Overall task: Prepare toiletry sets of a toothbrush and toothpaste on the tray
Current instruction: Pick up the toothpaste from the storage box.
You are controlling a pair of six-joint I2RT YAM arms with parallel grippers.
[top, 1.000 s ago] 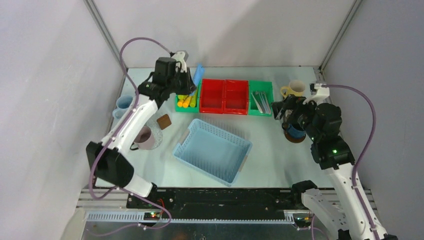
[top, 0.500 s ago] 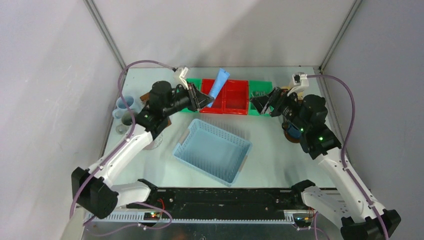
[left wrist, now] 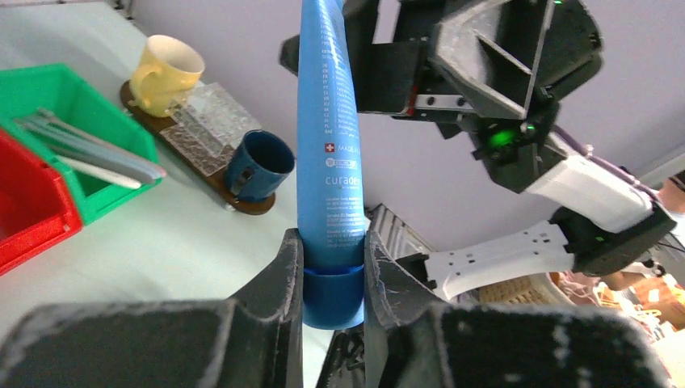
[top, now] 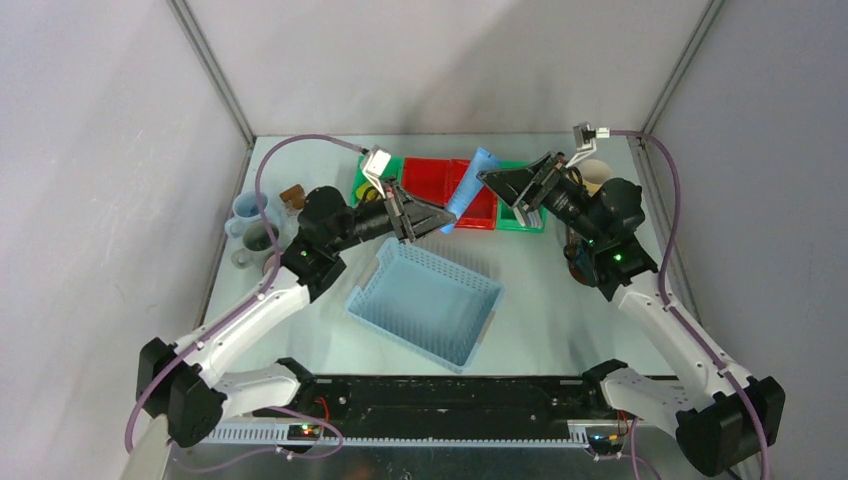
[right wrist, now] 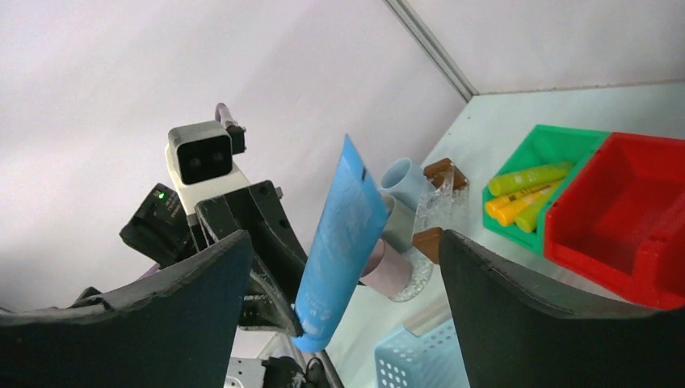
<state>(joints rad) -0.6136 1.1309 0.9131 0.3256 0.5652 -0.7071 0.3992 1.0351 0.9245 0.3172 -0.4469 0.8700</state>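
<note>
From above: the left gripper (top: pixel 443 217) was over the back-left bin of tubes a second ago. It has now swung to mid-table and holds a blue tube (top: pixel 472 185) in the air above the red bins (top: pixel 425 180). The right gripper (top: pixel 500 188) has come across to meet it.

Left wrist: the left fingers pinch the tube narrowly at its cap end, so the tube stands upright. Behind it lies the tray (left wrist: pixel 257 208), carrying a yellow mug (left wrist: pixel 165 73) and a dark blue mug (left wrist: pixel 258 162).

Right wrist: the right fingers gape wide either side of the tube and are not touching it.

This looks like a hand-over. The tube is well apart from the tray and must pass to the arm on the tray's side before it can reach a mug.
</note>
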